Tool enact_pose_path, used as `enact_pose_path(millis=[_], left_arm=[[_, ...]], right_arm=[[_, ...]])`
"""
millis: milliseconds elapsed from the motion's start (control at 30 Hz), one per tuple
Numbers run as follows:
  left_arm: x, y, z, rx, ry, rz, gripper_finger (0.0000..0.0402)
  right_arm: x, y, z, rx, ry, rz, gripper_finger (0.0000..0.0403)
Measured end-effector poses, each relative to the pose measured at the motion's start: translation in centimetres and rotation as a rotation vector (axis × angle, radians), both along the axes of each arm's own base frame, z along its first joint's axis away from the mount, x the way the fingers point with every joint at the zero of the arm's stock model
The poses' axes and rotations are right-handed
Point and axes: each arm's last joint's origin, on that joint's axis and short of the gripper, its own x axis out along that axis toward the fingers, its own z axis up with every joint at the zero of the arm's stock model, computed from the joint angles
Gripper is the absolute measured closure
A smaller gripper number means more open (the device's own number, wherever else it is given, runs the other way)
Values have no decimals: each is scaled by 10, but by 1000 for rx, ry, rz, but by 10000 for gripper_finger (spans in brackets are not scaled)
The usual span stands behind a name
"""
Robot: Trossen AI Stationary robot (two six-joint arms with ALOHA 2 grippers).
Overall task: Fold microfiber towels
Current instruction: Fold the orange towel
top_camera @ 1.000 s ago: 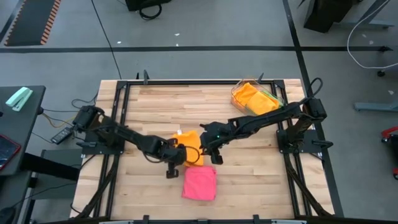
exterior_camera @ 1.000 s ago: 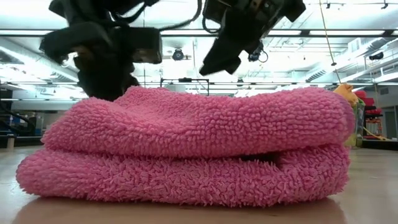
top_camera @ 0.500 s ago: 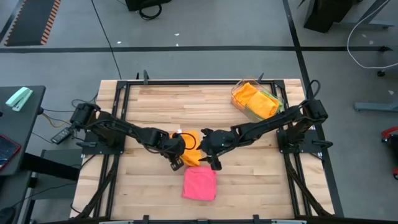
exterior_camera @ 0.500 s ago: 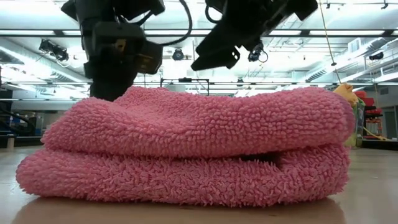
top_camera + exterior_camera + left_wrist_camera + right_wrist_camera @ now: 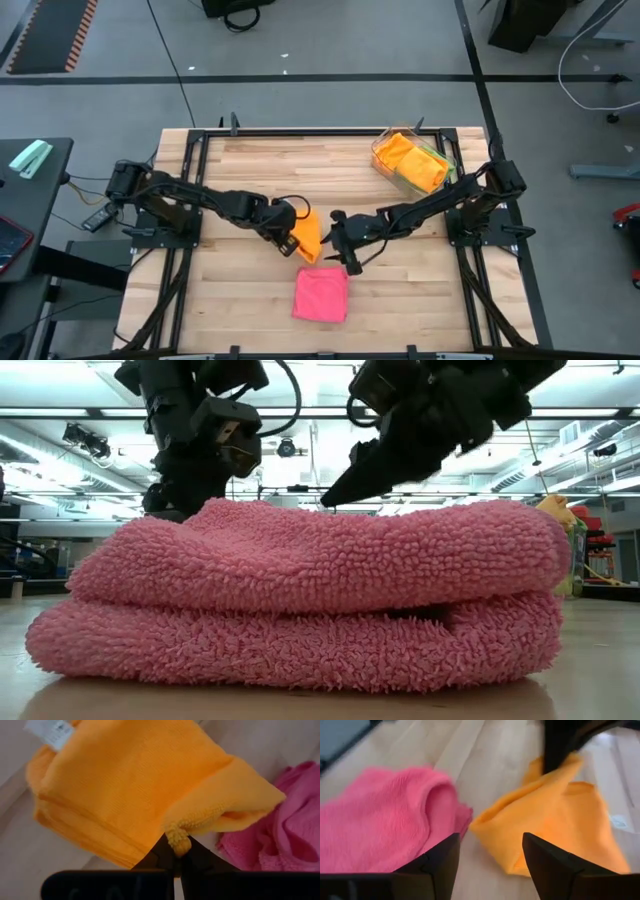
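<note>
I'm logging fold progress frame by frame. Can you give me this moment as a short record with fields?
left pincer: shut on the orange towel, gripping its edge
right pincer: open, empty, beside the orange towel
pink towel: folded, lying flat on the wooden table near its front edge
clear plastic tray: at the far right of the table, holding orange and green cloths
</note>
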Motion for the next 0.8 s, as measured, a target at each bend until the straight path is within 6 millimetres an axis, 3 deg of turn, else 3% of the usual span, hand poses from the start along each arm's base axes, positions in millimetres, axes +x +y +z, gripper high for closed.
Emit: enact_pose_path(millis=[267,633,800], left_arm=[[-5,7,-1,-25,63,49,388],[-9,7,-3,-47,111,93,388],[-9,5,-3,-58,108,111,388]], right_arm=[[17,4,-40,-134,32,46,187],[46,9,-53,-153,53,29,176],[55,11,-45,-157,10,21,155]])
